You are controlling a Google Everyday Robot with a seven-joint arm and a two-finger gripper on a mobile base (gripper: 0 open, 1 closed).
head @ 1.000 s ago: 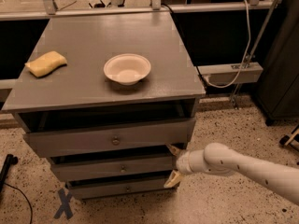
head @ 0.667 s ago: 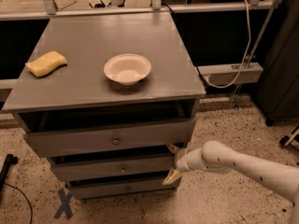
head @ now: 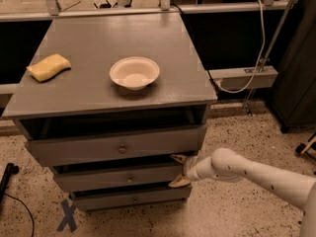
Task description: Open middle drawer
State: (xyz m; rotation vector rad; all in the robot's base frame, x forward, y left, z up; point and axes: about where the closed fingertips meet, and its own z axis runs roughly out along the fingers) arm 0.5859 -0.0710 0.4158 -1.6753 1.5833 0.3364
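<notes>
The pincer (head: pixel 174 171), open and empty, straddles the middle drawer's (head: pixel 118 177) right end; the drawer front runs leftward from it.

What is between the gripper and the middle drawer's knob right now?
Only bare grey drawer front, in the camera view. The gripper sits at the right end of the middle drawer, and its knob is at the centre.

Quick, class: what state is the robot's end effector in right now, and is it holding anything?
The end effector: open, holding nothing, at the right end of the middle drawer, one finger above its front, one below.
</notes>
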